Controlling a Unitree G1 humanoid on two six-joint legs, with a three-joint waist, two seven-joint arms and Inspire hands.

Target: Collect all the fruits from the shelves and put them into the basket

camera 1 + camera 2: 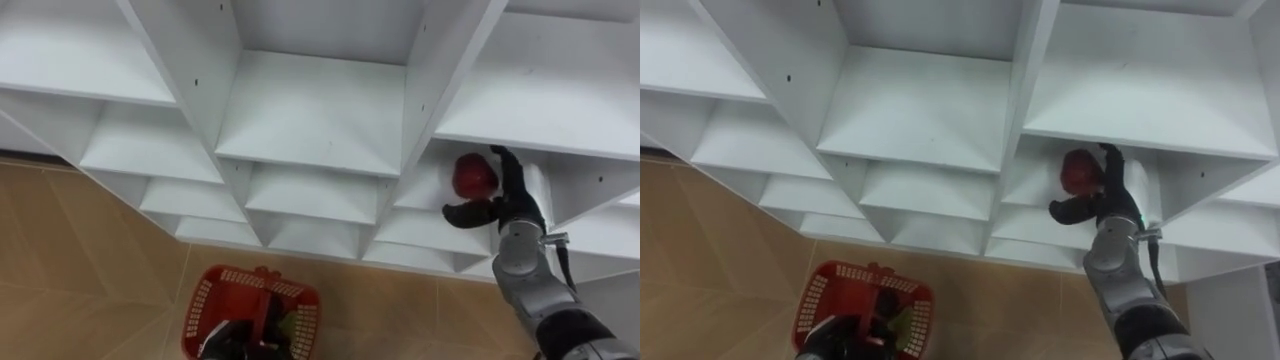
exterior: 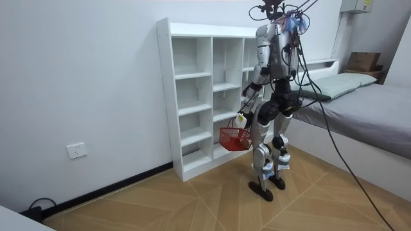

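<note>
Robot: it stands right in front of the tall white wooden shelf unit with many open boxes (image 1: 320,110). In the room view a bed is behind it.
Fruit: the round red fruit (image 1: 474,176) is in a box in the right column of the shelf unit, just under the board above it, in the left half of that box.
Right hand: the right hand (image 1: 512,200) reaches into that box. Its thumb is curled under the fruit and its fingers (image 1: 508,165) are open beside it, so it does not grip the fruit yet.
On the board or lifted: I cannot tell.
Left hand: the left hand (image 1: 235,345) is down low, at the top of the red plastic basket with holes in its walls (image 1: 198,305). It is closed round the basket's handle, and in the room view the basket hangs from it, off the floor.
Basket: it hangs in front of the lowest boxes, over the brown wooden floor (image 1: 90,250). Something dark and green lies inside, but I cannot tell what it is.
</note>
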